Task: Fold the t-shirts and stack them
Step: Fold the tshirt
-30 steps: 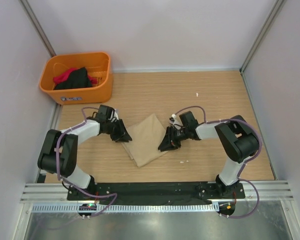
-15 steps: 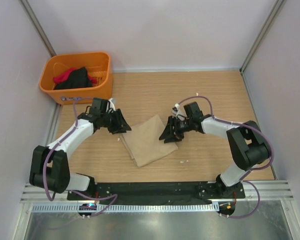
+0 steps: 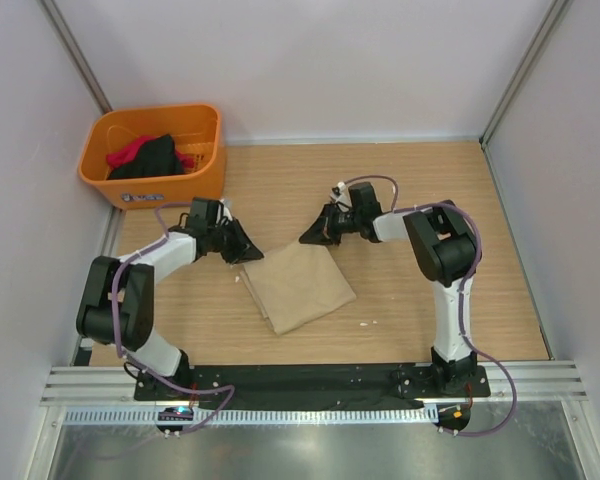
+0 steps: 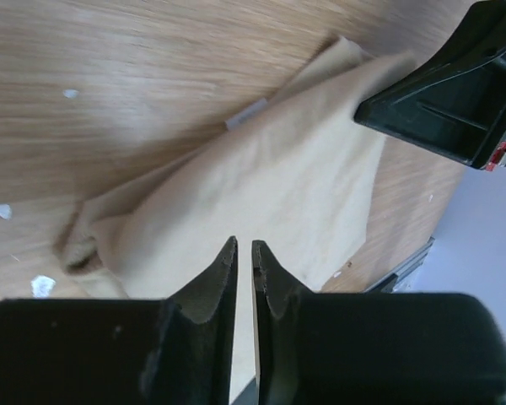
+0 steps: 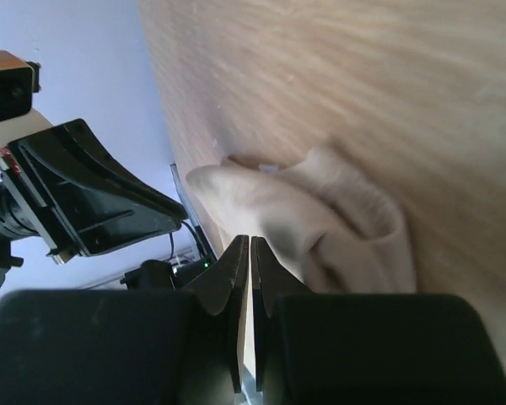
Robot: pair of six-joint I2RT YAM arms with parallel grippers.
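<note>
Right gripper (image 3: 306, 238) shifted farther, closed — t-shirt (image 3: 300, 288) folded

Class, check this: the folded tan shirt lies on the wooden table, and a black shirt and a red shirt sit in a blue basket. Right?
No: the top view shows the basket is orange, not blue. The folded tan shirt does lie on the table, and the black shirt and red shirt sit in that basket.

Tan t-shirt (image 3: 298, 287), folded flat
</note>
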